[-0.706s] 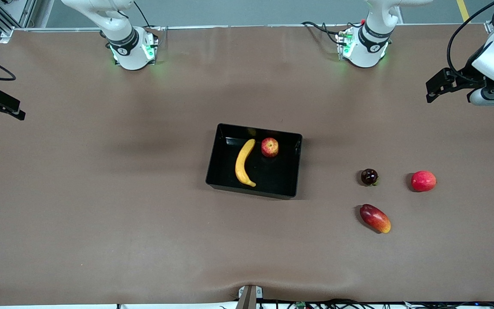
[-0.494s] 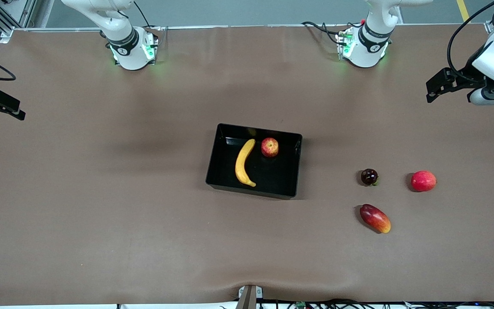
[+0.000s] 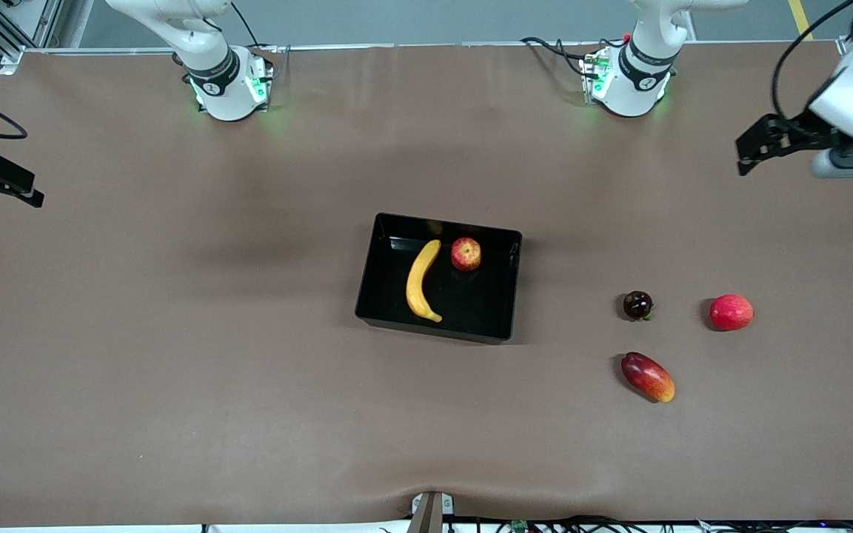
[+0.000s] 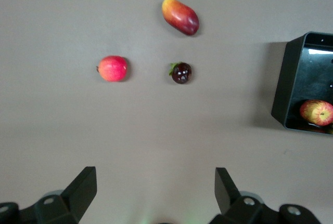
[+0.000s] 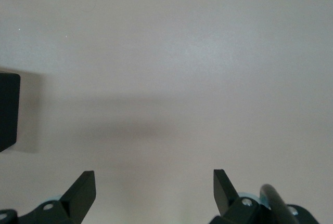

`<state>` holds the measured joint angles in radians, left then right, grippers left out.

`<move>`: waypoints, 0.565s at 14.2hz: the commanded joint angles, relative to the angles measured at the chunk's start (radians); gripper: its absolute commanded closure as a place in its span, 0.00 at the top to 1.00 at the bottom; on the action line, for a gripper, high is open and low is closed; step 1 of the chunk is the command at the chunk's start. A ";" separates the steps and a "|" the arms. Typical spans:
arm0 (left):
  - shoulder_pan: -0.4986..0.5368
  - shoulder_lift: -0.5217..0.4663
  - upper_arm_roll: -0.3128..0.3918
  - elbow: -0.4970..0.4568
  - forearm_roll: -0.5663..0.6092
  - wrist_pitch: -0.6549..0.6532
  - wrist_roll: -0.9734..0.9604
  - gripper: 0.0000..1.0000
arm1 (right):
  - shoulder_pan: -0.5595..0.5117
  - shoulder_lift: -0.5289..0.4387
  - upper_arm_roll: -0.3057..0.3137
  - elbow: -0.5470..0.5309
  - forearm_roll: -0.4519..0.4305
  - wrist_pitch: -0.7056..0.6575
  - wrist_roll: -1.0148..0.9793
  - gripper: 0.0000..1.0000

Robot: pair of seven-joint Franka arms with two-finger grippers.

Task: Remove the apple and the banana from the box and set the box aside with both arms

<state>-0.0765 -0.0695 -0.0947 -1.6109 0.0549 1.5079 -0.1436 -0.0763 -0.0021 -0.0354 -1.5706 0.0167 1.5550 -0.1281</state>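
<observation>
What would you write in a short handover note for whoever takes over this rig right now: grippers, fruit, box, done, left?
Left gripper: open, empty, up over the left arm's end of the table.
Right gripper: open, empty, up over the right arm's end.
Apple and banana: side by side in the box, mid-table.
Done: nothing.
Left: lift out both fruits, then move the box aside with both arms.

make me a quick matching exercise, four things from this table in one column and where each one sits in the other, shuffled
Things:
1. banana
2. mango
3. dark round fruit
4. left gripper

Places:
A. on the table, beside the plain red fruit
B. over the left arm's end of the table
C. in the box, beside the apple
D. on the table, nearest the front camera

Pairs: 1-C, 2-D, 3-A, 4-B
</observation>
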 commanded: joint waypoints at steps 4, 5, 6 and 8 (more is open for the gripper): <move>-0.043 0.114 -0.221 -0.064 0.011 0.128 -0.276 1.00 | -0.011 -0.003 0.005 0.004 -0.012 -0.010 -0.005 1.00; -0.045 0.129 -0.259 -0.098 0.013 0.185 -0.319 1.00 | -0.011 -0.003 0.005 0.004 -0.012 -0.010 -0.005 1.00; -0.045 0.155 -0.296 -0.115 0.013 0.231 -0.367 1.00 | -0.011 -0.003 0.005 0.004 -0.012 -0.010 -0.005 1.00; -0.064 0.232 -0.371 -0.119 0.031 0.285 -0.482 1.00 | -0.010 -0.001 0.005 0.004 -0.012 -0.010 -0.005 1.00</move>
<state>-0.1311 0.1098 -0.4119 -1.7236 0.0570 1.7454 -0.5387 -0.0766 -0.0016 -0.0380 -1.5707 0.0167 1.5536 -0.1281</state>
